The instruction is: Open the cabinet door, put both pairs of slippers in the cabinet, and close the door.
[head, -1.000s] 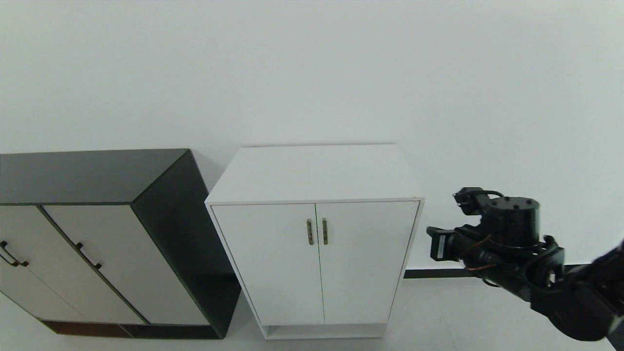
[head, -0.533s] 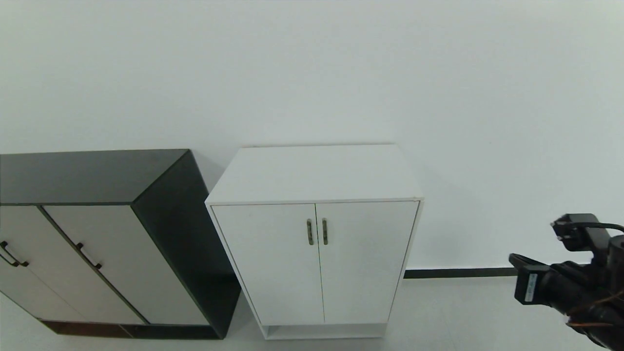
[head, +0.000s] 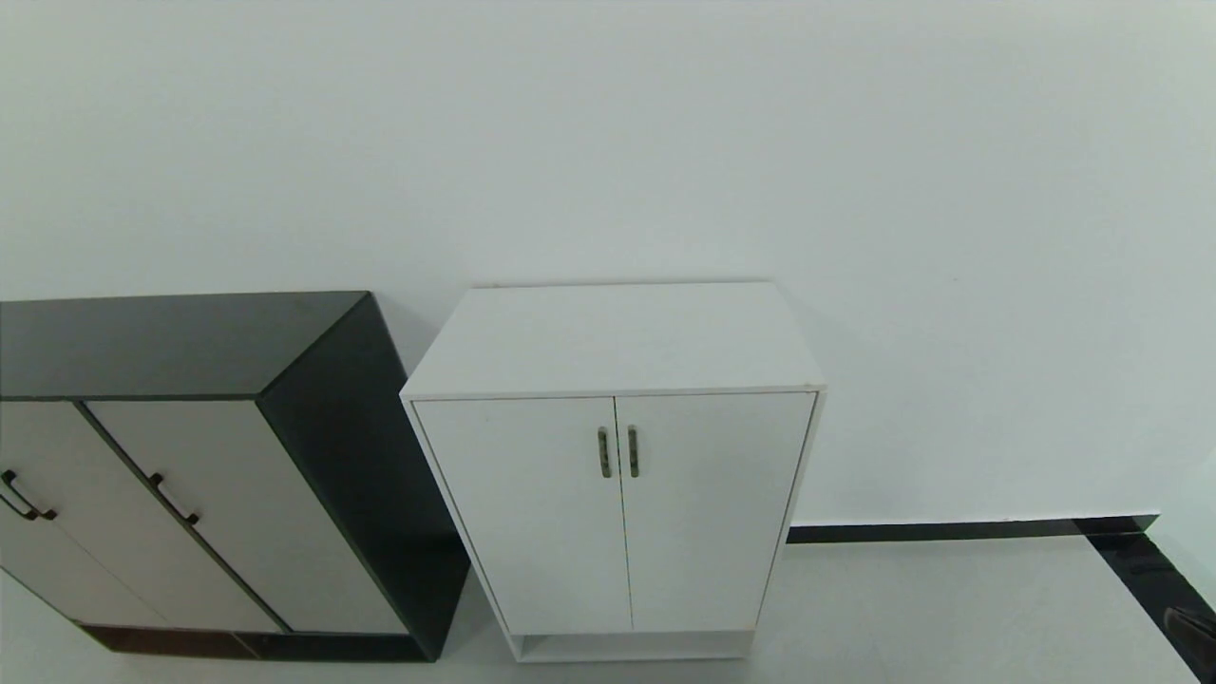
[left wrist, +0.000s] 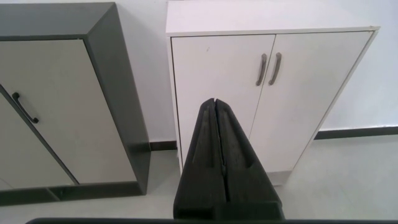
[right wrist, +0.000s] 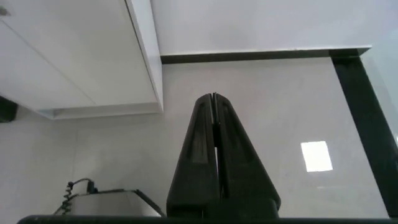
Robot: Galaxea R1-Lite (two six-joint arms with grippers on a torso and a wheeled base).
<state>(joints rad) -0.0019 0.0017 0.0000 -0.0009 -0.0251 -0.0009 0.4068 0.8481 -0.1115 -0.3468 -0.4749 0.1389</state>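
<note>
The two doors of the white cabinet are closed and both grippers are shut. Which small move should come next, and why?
Probably open the left gripper and ease it toward the left door handle. The white cabinet has both doors closed, and this gripper is shut, faces the handles and is apart from them. The right gripper points at the floor beside the cabinet.

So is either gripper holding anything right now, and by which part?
Nothing is held. The left gripper is shut and empty, facing the white cabinet; the right gripper is shut and empty over the floor.
</note>
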